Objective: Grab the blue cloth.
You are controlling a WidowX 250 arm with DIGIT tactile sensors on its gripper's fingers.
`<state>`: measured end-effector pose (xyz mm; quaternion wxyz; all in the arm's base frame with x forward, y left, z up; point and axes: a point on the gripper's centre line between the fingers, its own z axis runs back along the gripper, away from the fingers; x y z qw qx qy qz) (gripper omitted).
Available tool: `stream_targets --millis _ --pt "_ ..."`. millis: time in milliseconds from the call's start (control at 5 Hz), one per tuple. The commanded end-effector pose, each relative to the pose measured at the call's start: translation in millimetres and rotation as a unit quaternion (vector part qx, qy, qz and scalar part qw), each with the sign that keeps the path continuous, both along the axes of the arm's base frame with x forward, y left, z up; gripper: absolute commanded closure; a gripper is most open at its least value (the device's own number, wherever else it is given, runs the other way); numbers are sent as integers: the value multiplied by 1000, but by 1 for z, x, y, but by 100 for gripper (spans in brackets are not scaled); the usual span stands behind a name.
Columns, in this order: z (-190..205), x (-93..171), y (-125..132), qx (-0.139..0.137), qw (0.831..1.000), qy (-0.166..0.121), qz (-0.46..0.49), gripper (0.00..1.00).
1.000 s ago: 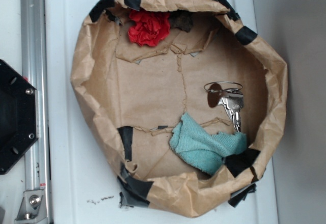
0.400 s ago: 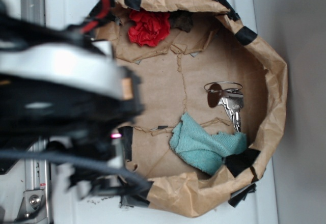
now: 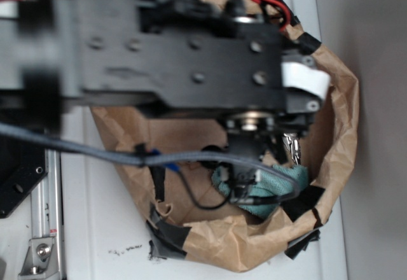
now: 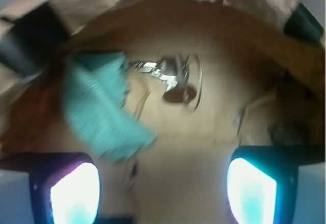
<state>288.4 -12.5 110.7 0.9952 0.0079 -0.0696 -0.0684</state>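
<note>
Your work surface is a white tabletop [image 3: 102, 229]; at its left edge you can see a metal rail [image 3: 46, 216] and a black mounting plate [image 3: 19, 178]; to the right of those sits a round basin shaped from crumpled brown paper [image 3: 254, 245], its rim patched with black tape [image 3: 166, 232]; beyond the basin on the far right there is only a plain grey surface [image 3: 375, 133].

From the exterior view the arm [image 3: 178, 63] reaches in from the left and covers the upper half of the basin, with a grey cable [image 3: 95, 153] trailing below it; its lower end hangs over the basin's lower right part.

In the wrist view, going left to right: the blue cloth [image 4: 102, 109] lies crumpled on the paper floor at left, close to the taped wall; just beside it to the right you have a bunch of keys on a ring [image 4: 175, 76], blurred; the gripper [image 4: 163, 188] shows two fingers [image 4: 74, 191] glowing at the bottom corners, spread wide apart with bare paper between them; it has hold of nothing and is clear of the cloth.

In the exterior view the cloth [image 3: 286, 178] peeks out beneath the arm near the lower right wall.
</note>
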Motion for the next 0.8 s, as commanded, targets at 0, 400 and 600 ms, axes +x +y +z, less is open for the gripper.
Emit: stream_targets --millis 0,400,600 --pt "-17 5 -33 -16 986 -41 -161 0" --pt "-39 -14 -67 -17 979 -43 -200 0" --pt "-56 -5 -74 -7 978 -39 -204 0"
